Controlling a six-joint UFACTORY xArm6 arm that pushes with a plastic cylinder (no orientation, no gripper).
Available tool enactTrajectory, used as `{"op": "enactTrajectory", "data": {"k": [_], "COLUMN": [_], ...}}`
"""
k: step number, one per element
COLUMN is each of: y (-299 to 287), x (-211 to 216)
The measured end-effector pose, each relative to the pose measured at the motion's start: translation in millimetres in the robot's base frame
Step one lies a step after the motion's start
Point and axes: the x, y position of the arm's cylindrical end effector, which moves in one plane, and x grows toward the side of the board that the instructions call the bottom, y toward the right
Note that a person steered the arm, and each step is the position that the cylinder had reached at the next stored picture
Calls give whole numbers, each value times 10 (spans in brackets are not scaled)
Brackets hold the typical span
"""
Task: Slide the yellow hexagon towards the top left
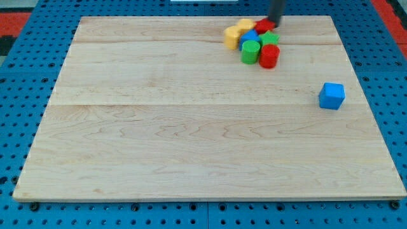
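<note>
A cluster of blocks sits near the view's top, right of centre. The yellow hexagon [233, 37] is at the cluster's left end, with a second yellow block [245, 26] just above and right of it. Packed to their right are a blue block [248, 37], a green cylinder [250, 51], a green block [269, 39], a red cylinder [269, 56] and a red block [263, 26]. My tip [274, 24] comes down from the top edge and touches the red block's right side, on the far side of the cluster from the yellow hexagon.
A lone blue cube [331, 95] lies near the view's right edge. The wooden board [191, 140] rests on a blue perforated base [19, 95].
</note>
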Motion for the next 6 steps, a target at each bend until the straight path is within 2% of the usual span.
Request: {"op": "enactTrajectory", "data": {"k": [2, 3, 5, 6], "y": [-1285, -961, -2404, -2681], "x": [144, 367, 530, 517]}}
